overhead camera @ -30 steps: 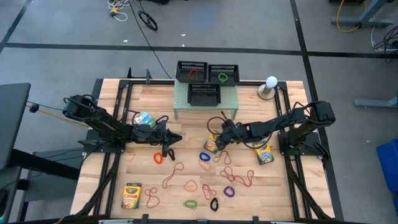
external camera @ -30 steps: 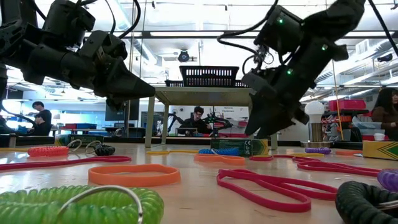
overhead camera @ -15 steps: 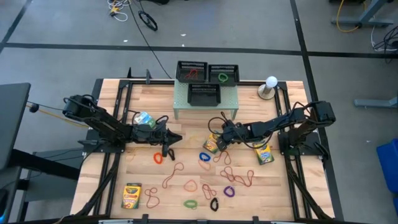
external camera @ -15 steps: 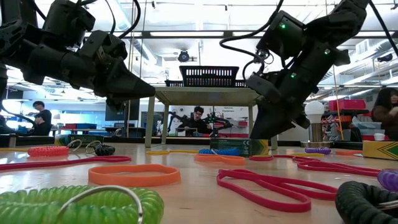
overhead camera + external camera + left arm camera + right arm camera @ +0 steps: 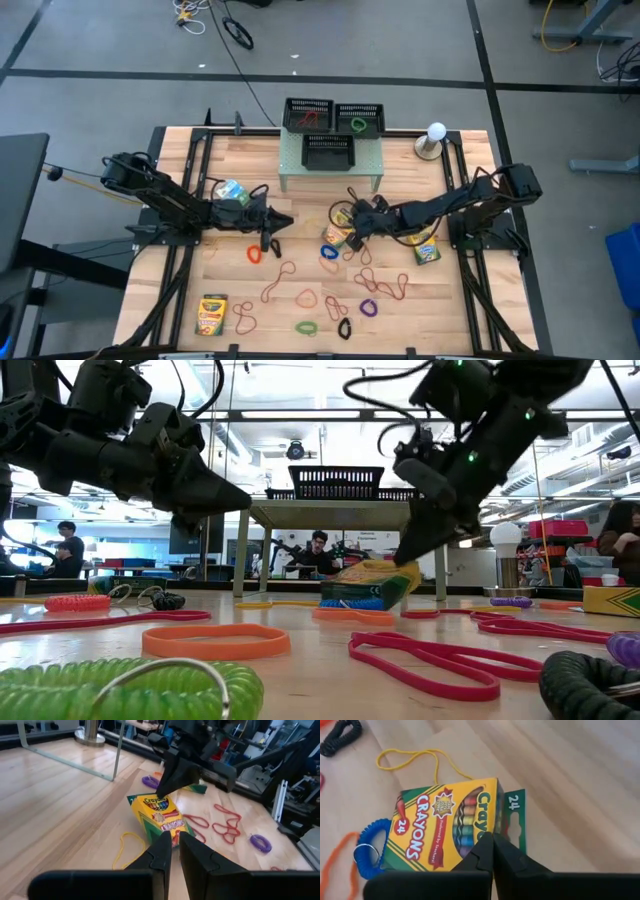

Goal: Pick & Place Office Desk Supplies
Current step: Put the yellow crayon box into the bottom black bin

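A yellow-and-green crayon box (image 5: 338, 235) sits tilted mid-table, one end raised off the wood beside a blue coil band (image 5: 368, 845), its edge pinched by the right gripper (image 5: 353, 238), while the left gripper (image 5: 268, 243) hovers nearly closed, empty.

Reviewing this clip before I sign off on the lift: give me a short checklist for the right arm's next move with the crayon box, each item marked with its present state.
1. Right gripper shut on the crayon box: ok, fingers pinch its edge.
2. Box leaving the table: ok, one end is tilted up in the low view.
3. Grip secure: cannot tell; only an edge is held.
4. Blue coil band clear of the box: not ok, it lies against the box corner and may drag.
5. Left gripper out of the way: ok, apart, over the table's left half.
6. Black mesh trays reachable: cannot tell.
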Tool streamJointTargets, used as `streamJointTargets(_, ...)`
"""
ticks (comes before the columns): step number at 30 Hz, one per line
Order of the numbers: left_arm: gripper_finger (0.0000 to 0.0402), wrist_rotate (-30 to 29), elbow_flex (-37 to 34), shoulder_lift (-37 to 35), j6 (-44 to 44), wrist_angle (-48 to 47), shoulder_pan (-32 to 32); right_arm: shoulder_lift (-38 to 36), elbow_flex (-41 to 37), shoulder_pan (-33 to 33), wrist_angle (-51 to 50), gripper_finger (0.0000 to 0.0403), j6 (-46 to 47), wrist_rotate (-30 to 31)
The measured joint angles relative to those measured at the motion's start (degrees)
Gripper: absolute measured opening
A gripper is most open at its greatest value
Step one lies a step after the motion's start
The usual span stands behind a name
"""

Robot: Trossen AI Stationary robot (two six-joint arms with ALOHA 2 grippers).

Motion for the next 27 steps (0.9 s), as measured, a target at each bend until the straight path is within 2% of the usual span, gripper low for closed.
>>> streamJointTargets(6,0.0045,1.0,0.2,0.0,-1.2,1.4,0.1,-0.1,6.2,4.8,-10.9,0.0002,-4.4,12.2)
streamJointTargets(10,0.0046,2.6,2.4,0.0,-3.6,-3.3,-0.1,0.0,8.3,8.3,-10.8,0.0001,-12.8,19.9)
streamJointTargets(13,0.0061,2.5,5.2,0.0,-3.3,-9.5,-1.0,0.3,8.6,10.4,-8.8,0.0001,-18.6,23.9)
streamJointTargets(16,0.0096,2.5,7.9,0.1,-3.0,-14.5,-1.9,0.3,8.6,11.8,-7.5,0.0001,-21.0,27.0)
streamJointTargets(19,0.0144,2.5,9.3,2.3,-2.9,-14.3,-2.3,0.3,8.6,12.9,-7.3,0.0001,-22.4,29.2)
streamJointTargets(24,0.0230,2.3,10.8,11.4,-0.3,-6.6,-2.3,0.3,8.6,14.3,-6.0,0.0000,-23.0,29.2)
streamJointTargets(27,0.0256,4.1,11.0,17.7,1.9,1.6,-2.3,0.3,8.6,14.9,-4.0,0.0001,-22.2,27.8)
